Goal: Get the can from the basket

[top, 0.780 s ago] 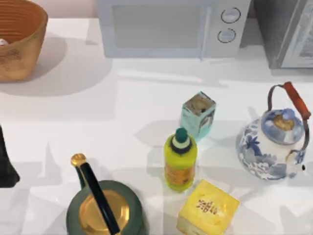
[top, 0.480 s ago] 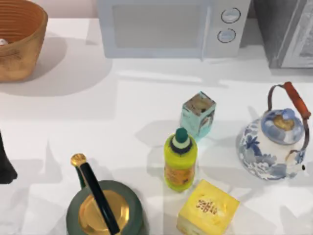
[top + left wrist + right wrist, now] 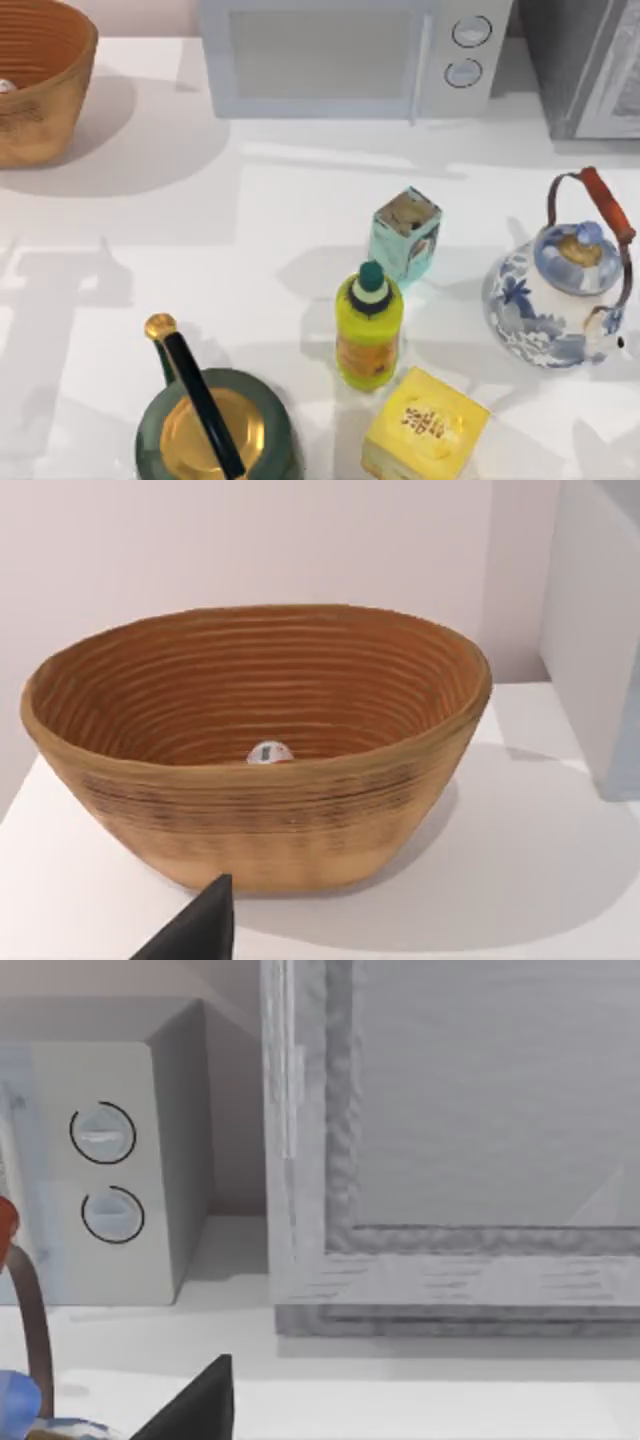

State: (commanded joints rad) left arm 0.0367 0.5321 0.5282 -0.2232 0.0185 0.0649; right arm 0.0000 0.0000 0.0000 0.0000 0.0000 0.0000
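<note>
The can (image 3: 270, 753) lay at the bottom of the basket (image 3: 260, 820), untouched, so the whole pick remained to be done. The left gripper (image 3: 195, 930) faced the basket from the bench (image 3: 520, 880); whether its fingers were apart I cannot tell.

The basket (image 3: 35, 85) sits at the upper left of the top view, with the can (image 3: 270, 753) inside it on the bottom. The microwave (image 3: 350, 55) stands at upper centre. The carton (image 3: 405, 235) is at centre, the bottle (image 3: 369, 325) just below it, the box (image 3: 425, 425) at lower right of the bottle. The teapot (image 3: 560, 290) is at right, the pot (image 3: 212, 430) at lower left.
</note>
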